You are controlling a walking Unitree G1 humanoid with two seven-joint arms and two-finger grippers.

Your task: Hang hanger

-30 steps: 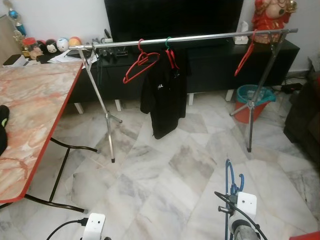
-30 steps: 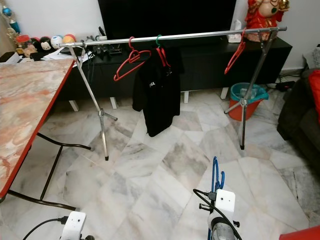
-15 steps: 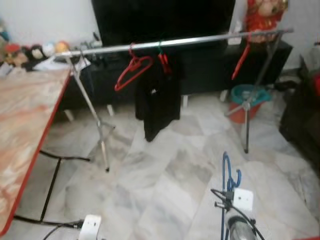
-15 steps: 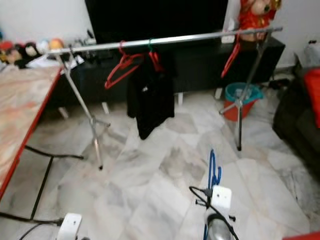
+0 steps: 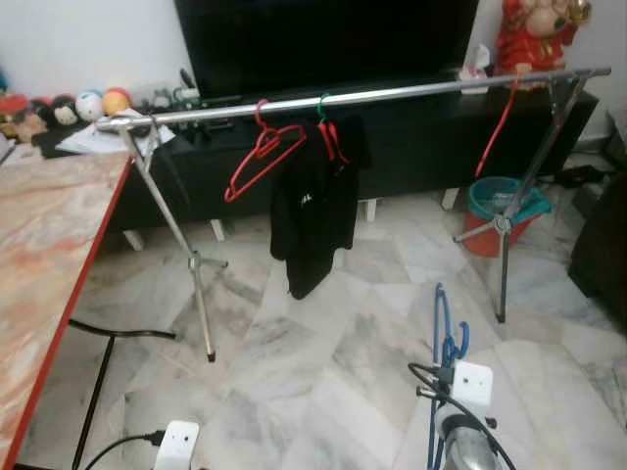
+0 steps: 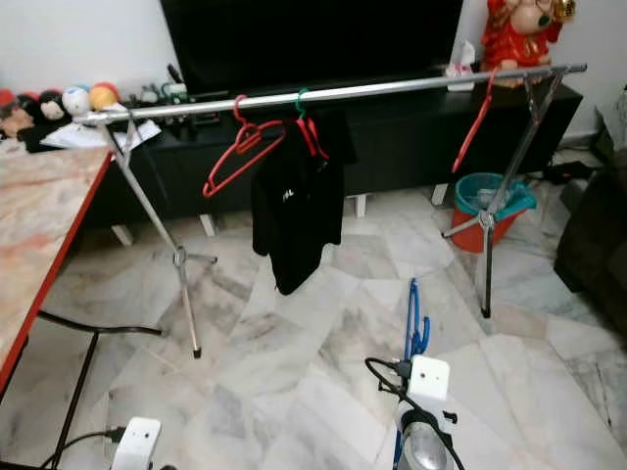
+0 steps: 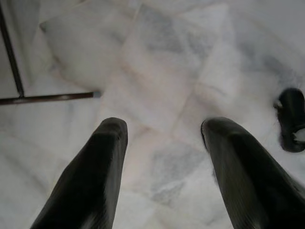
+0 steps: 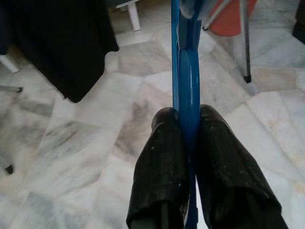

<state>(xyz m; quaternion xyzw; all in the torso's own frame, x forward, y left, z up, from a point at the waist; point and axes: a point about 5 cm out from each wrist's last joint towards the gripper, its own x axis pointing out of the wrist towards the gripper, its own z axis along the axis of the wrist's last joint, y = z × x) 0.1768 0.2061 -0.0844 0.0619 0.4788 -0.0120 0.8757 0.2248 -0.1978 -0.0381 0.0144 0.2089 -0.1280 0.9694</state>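
My right gripper (image 8: 188, 119) is shut on a blue hanger (image 8: 186, 67), which it holds high over the marble floor; the hanger (image 5: 443, 333) stands up from the right wrist. Ahead stands a silver clothes rail (image 5: 392, 93) on tripod legs. On the rail hang a red hanger (image 5: 260, 157), a black shirt (image 5: 313, 211) on a green-hooked hanger, and another red hanger (image 5: 498, 122) near the right end. My left gripper (image 7: 162, 131) is open above the floor, with nothing between its fingers.
A marble-patterned table (image 5: 49, 264) with a red edge stands at the left. Behind the rail is a black TV cabinet (image 5: 411, 137) with a large dark screen. A teal and red bucket (image 5: 500, 211) sits by the rail's right tripod. A dark sofa (image 5: 602, 255) is at the right.
The camera has moved closer and shifted; the rail looks nearer. The right gripper still holds the blue hanger, in much the same pose.
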